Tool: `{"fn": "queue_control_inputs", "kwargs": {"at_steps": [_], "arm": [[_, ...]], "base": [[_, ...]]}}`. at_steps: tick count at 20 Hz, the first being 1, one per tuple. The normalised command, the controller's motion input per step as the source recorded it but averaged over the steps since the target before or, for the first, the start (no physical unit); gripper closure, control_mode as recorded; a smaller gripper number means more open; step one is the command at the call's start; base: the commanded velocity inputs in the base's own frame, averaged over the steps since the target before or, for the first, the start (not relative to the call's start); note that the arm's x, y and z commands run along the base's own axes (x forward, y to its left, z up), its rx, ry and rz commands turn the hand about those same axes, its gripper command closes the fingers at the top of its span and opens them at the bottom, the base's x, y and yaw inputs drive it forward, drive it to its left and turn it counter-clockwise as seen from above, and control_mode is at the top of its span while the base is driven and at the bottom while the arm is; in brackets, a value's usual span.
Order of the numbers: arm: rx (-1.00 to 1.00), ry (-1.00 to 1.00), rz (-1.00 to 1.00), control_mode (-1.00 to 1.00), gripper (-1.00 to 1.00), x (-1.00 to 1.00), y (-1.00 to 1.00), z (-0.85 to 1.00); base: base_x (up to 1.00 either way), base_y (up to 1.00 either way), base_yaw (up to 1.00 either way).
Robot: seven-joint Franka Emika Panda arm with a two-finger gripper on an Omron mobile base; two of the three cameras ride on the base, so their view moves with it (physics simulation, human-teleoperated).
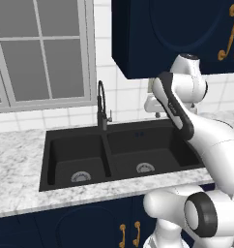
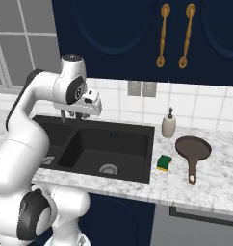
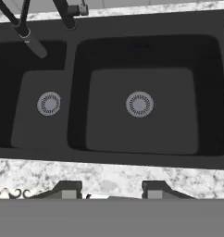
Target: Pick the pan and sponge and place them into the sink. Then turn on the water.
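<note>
The dark reddish-brown pan point(image 2: 193, 148) lies on the counter right of the sink, its long handle pointing toward the front edge. Left of it, beside the sink's right rim, sits the yellow-and-green sponge point(image 2: 163, 163). The black double-basin sink point(image 2: 137, 139) point(image 1: 107, 155) point(image 3: 71, 92) has nothing in it and a silver drain in each basin. No water runs from the black arched faucet point(image 1: 101, 104) point(image 3: 26, 28) at the back of the divider. My gripper point(image 2: 71, 116) point(image 3: 110, 190) hangs above the sink's front edge, open, with nothing between its fingertips, well left of the pan and sponge.
A white soap dispenser point(image 2: 168, 125) stands at the back of the counter behind the sponge. Dark blue wall cabinets point(image 2: 137, 38) hang overhead. A window point(image 1: 41, 53) is behind the left basin. Marble counter point(image 2: 219, 178) extends to the right of the pan.
</note>
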Motion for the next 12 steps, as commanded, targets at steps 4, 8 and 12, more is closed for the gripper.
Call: {"fn": "queue_control_inputs", "kwargs": {"at_steps": [4, 8, 12], "arm": [[0.01, 0.0, 0.0, -1.0, -1.0, -0.02, -0.22, 0.0], [0.0, 0.0, 0.0, -1.0, -1.0, -0.4, -0.77, -0.04], [-0.02, 0.0, 0.0, -1.0, -1.0, -0.52, -0.98, -0.16]], "base": [[0.0, 0.0, 0.0], [0.0, 0.0, 0.0], [0.0, 0.0, 0.0]]}}
